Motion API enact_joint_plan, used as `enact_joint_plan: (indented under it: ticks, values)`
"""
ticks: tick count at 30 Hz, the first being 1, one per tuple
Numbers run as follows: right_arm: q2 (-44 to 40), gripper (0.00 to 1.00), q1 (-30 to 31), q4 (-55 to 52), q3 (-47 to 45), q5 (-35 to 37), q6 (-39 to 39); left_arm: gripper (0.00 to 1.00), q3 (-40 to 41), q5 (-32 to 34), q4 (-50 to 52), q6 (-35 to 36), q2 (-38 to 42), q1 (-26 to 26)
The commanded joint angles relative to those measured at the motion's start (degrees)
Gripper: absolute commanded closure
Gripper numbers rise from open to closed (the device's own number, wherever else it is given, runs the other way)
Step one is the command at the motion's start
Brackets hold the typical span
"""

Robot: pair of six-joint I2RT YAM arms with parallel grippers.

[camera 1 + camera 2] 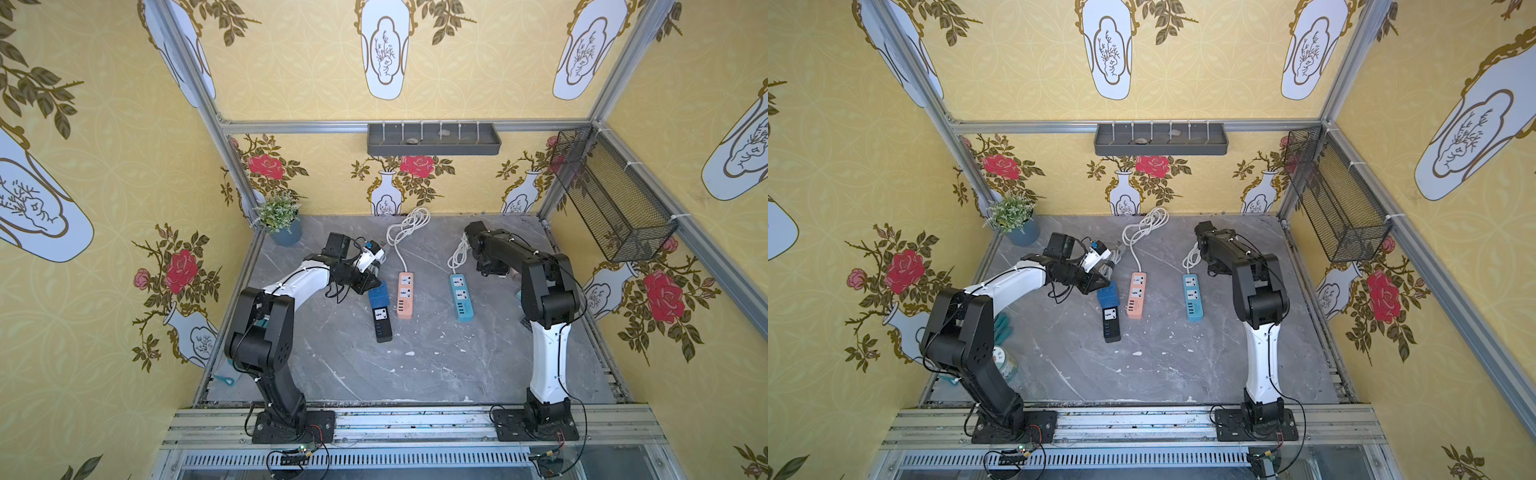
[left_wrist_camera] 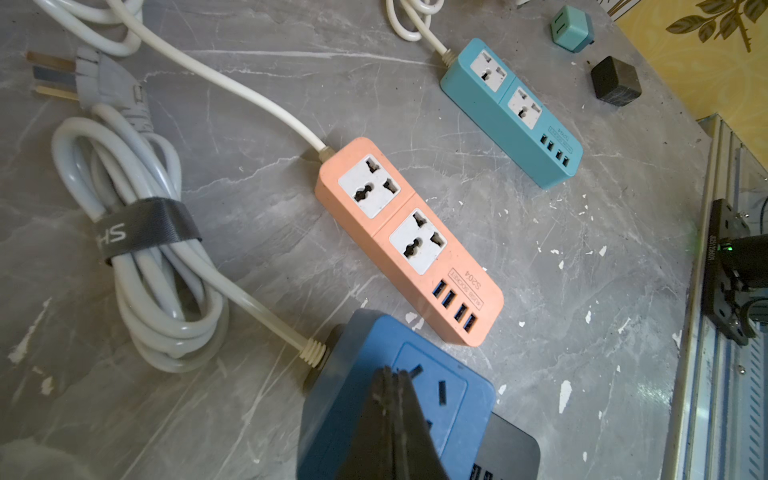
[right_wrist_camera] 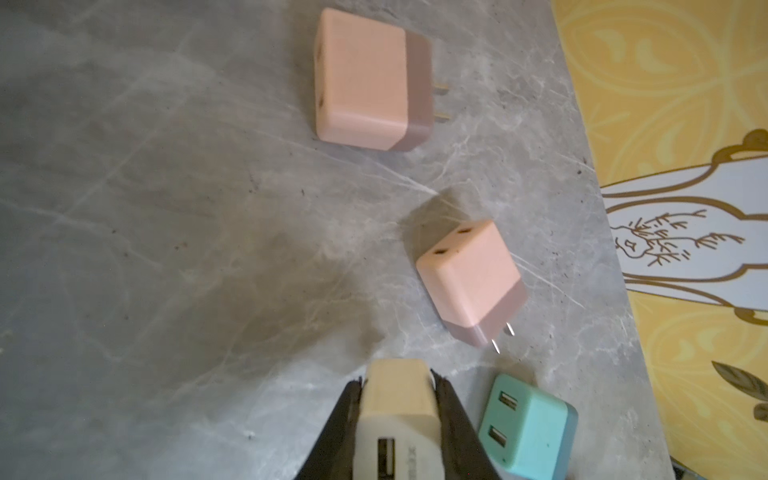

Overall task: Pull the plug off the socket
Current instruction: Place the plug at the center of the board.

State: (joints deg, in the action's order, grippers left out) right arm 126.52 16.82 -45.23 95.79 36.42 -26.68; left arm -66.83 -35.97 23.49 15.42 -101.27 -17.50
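Grey marble table (image 1: 415, 374) inside yellow floral walls, with three power strips laid side by side.

I counted one black strip (image 1: 381, 322), one orange strip (image 1: 405, 295) and one teal strip (image 1: 461, 297). A blue plug (image 1: 378, 296) sat in the black strip's far socket; my left gripper (image 2: 392, 388), jaws pressed together, rested on it. My right gripper (image 3: 397, 388) pinched a cream charger (image 3: 397, 405) at far right, near two orange chargers (image 3: 361, 79) and one teal charger (image 3: 528, 428).

Orange strip (image 2: 409, 245), blue adapter (image 2: 361, 374) (yellow floral walls (image 1: 124, 174))
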Motion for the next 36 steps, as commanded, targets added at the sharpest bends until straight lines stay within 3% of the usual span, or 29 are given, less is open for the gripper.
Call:
enact_joint_plan:
  ticks: [1,19,23,28,32,36]
  values:
    - [2.43,0.9,-0.3,-0.73,2.65,0.53,1.84,1.0,1.22,8.5,10.35,0.1,-1.47,-0.09]
    - [9.5,0.84,-2.29,-1.52,12.87,-3.24,4.2,1.0,1.26,8.19,10.35,0.23,-1.19,-0.08]
    - [9.42,0.7,-2.3,-2.2,13.71,-4.1,3.98,1.0,1.26,8.14,10.31,0.22,-1.32,-0.04]
    - [6.82,0.45,-2.02,-1.74,12.63,-6.69,3.74,1.0,1.23,8.02,10.44,0.22,-1.16,-0.13]
    - [3.71,0.36,-1.61,-1.57,11.54,-8.45,3.71,1.0,1.2,7.84,10.44,0.22,-1.13,-0.08]
    - [-0.01,0.34,-0.85,-1.83,9.98,-9.58,3.48,1.0,1.13,7.75,10.44,0.2,-1.16,-0.08]
